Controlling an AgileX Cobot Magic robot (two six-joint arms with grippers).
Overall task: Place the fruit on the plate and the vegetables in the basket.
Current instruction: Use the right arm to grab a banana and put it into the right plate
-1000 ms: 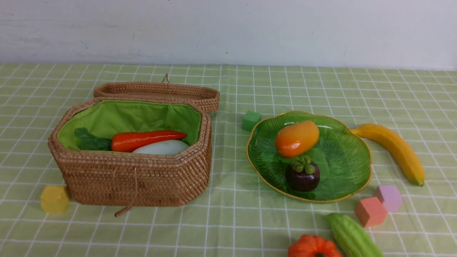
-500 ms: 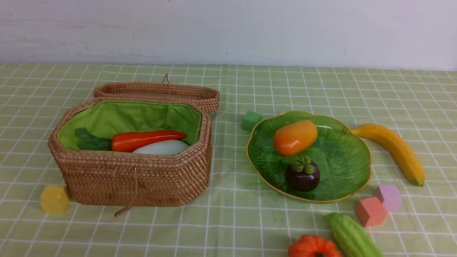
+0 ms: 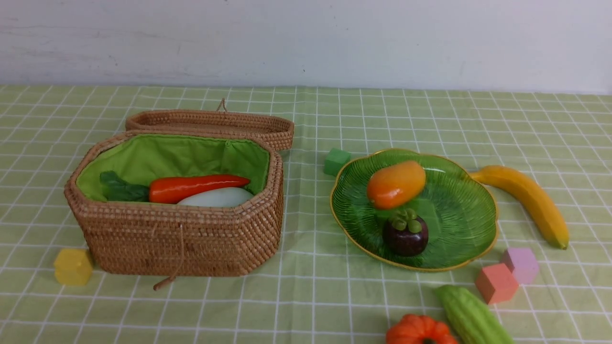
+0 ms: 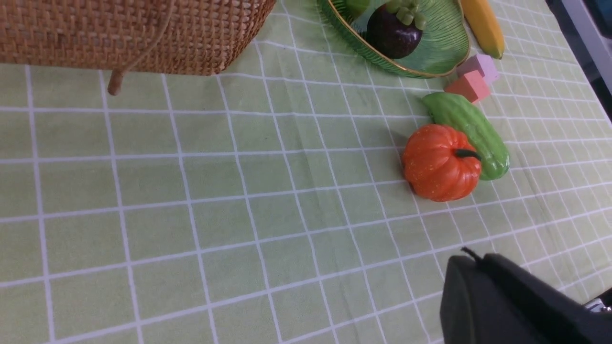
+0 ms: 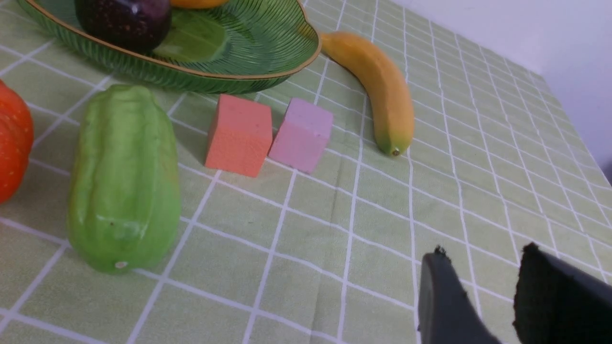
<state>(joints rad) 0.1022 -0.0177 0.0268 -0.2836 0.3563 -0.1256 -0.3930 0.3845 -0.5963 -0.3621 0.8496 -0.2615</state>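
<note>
Basket: the large tan woven wicker basket (image 3: 181, 239) with a bright green cloth lining stands open on the desk (image 3: 315, 296), at 9 o'clock from the plate. Its matching woven lid (image 3: 210, 122) lies just behind it at 12 o'clock.
Inside the basket: a glossy red carrot-like vegetable (image 3: 198, 187) lies against a white oblong radish (image 3: 217, 197). The near wall hides the lower part of both. Which of them the dark leaves (image 3: 122, 190) belong to cannot be told.
Plate: the leaf-shaped translucent green glass plate (image 3: 459, 210) with a gold rim holds a glossy orange-yellow mango (image 3: 396, 184) at 12 o'clock and a dark purple mangosteen (image 3: 405, 234) at 6.
Banana: the long yellow banana (image 3: 526, 200) lies on the desk at 3 o'clock from the plate. Whether its far end touches the rim is unclear.
Pumpkin and gourd: the small orange pumpkin (image 4: 441, 162) and ridged light-green gourd (image 4: 466, 131) lie side by side at 6 o'clock from the plate, and the front view cuts both off.
Cubes: coral cube (image 5: 237, 136) and lilac cube (image 5: 301, 134) sit between gourd and banana.
Left gripper (image 4: 478, 267): only a black mass at its wrist view's edge; whether spread or pressed together cannot be told.
Right gripper (image 5: 483, 251): spread, with bare cloth between the fingers (image 5: 444, 296) and nothing in it.
</note>
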